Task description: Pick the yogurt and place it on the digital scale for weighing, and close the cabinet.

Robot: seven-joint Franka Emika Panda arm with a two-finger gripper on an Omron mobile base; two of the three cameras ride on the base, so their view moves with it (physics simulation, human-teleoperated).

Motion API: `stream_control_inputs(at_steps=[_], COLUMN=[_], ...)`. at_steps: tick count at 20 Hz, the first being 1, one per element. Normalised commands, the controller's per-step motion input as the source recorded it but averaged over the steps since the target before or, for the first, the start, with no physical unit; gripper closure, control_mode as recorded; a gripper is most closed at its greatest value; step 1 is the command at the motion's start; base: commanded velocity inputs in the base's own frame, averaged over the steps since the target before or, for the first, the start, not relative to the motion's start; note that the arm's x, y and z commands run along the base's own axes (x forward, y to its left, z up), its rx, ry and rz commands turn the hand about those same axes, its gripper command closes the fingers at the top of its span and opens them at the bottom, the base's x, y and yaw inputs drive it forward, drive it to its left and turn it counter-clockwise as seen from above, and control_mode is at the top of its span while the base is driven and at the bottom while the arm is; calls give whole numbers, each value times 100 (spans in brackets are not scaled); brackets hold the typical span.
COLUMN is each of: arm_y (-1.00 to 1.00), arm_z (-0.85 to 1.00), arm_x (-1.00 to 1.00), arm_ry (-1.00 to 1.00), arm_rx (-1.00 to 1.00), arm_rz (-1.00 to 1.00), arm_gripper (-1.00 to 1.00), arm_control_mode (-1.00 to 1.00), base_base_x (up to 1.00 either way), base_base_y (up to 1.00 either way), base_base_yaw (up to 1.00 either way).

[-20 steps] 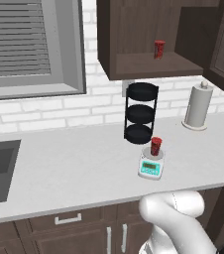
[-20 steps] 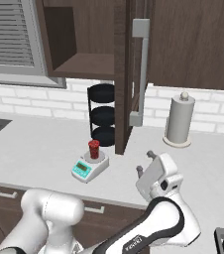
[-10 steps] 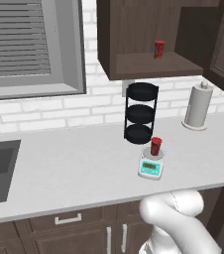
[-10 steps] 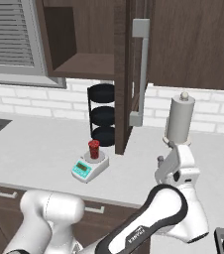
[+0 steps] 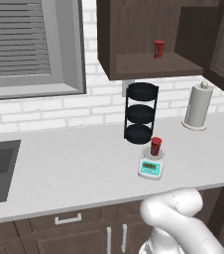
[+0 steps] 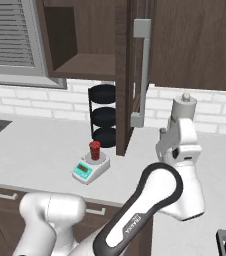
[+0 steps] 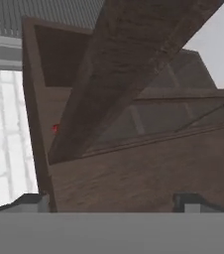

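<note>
Flat, even rendered light; sharp base views, soft and coarse hand view.

Both base views are bright and evenly lit with no glare: the white counter [image 5: 74,163] and the brick wall [image 5: 49,114] read pale and clean, with only faint soft shadows under the black three-tier rack [image 5: 140,114] and the digital scale [image 5: 151,166]. The open cabinet [image 5: 148,34] interior is dim, its side panels darkest. The hand view is blurred and blocky, the door edge [image 7: 129,74] smeared close to the lens, wood grain washed out, and the cabinet's inside murky. No bending shows at the edges.
</note>
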Motion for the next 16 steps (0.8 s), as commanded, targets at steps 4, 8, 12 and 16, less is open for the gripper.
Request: stream_control_inputs(at_steps=[4, 8, 12, 16], arm_y=[0, 69, 100, 100], arm_z=[96, 87, 79, 51], arm_x=[-1, -16, -31, -27], arm_ry=[-23, -15, -9, -2], arm_rx=[0, -2, -15, -19], arm_rz=[13, 16, 18, 18], arm_gripper=[-100, -100, -100, -100], arm_control_mode=[-100, -100, -100, -100], base_base_x=[0, 0, 0, 0], base_base_y=[0, 0, 0, 0], base_base_yaw=[0, 0, 0, 0])
